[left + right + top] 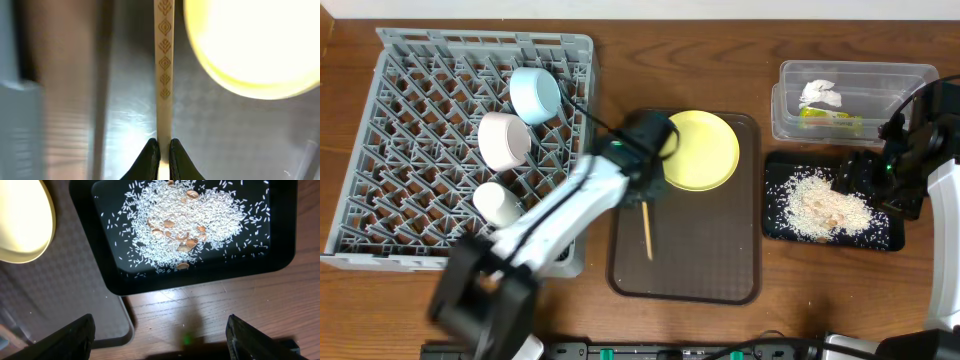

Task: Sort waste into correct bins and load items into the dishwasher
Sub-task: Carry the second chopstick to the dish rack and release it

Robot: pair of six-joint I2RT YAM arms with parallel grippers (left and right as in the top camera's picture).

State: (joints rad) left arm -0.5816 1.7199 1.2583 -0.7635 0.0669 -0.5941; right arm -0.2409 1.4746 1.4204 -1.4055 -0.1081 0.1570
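Note:
My left gripper (645, 193) is shut on the upper end of a wooden chopstick (646, 232) that is held up above the brown tray just left of the yellow plate (700, 150). In the left wrist view the fingertips (150, 152) pinch the patterned chopstick (164, 75), with the plate (255, 45) at upper right. The grey dishwasher rack (420, 100) holds the light blue bowl (535, 93), pink-white bowl (504, 140) and white cup (496, 203). My right gripper (160, 335) hangs open and empty by the black tray (115, 280) of rice scraps (185, 225).
The brown serving tray (690, 270) sits at the centre. The clear tub (910, 80) at the back right holds the white tissue (820, 93) and green-and-orange wrapper (830, 118). The black tray (780, 225) lies in front of it. My left arm crosses the rack's near right corner.

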